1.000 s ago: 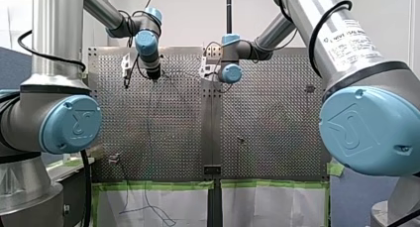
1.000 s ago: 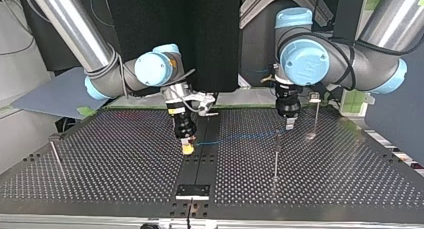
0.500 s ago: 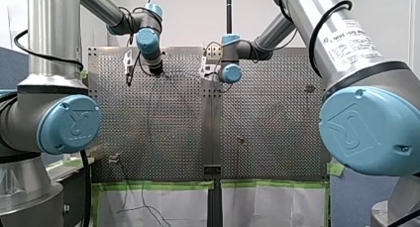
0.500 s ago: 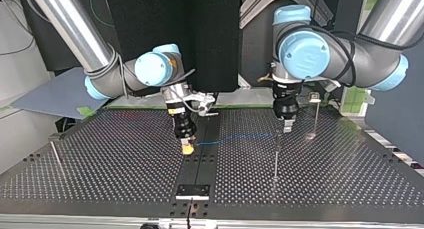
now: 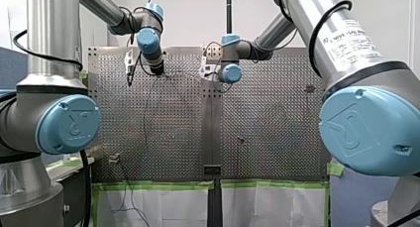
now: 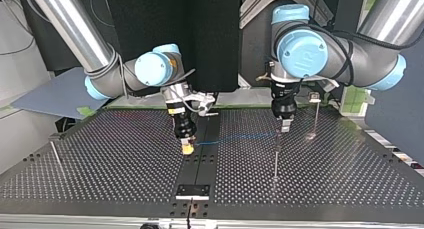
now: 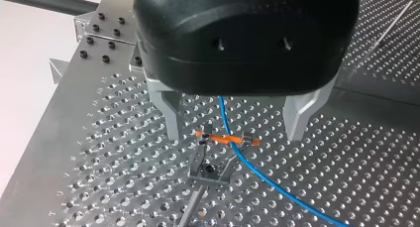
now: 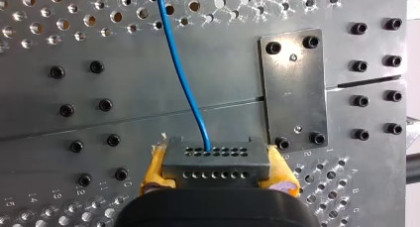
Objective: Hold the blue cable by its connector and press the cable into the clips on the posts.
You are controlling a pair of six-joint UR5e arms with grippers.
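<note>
Firmly pinching the connector [image 8: 217,157] between the yellow pads of my right gripper [image 8: 219,173], low over the table [image 8: 99,48], beside a bolted plate [image 8: 294,88]. Probably anchoring that end to hold the cable [image 8: 181,73] straight and steerable. Leading it from the connector's face across the table to my left gripper [image 7: 234,135].

Hovering there with metal fingers [image 7: 171,118] wide apart, gripping nothing, straddling the clip [image 7: 210,170] atop a post [image 7: 190,207]. Draping the cable across the clip's orange bar, between the fingers and touching neither. Cannot tell whether seated in the clip or merely resting on it; by the lie of it, likely only resting.

Standing open on both sides of the clip most likely to bracket the cable and press it down evenly, clear of the post. Next, on this reading: lowering straight onto the cable. Risk: a sideways slip off the clip, given any slack.

Across the table, another post [image 6: 316,114] near the left gripper, one more [image 6: 56,156] well apart; no cable visible on the latter.
</note>
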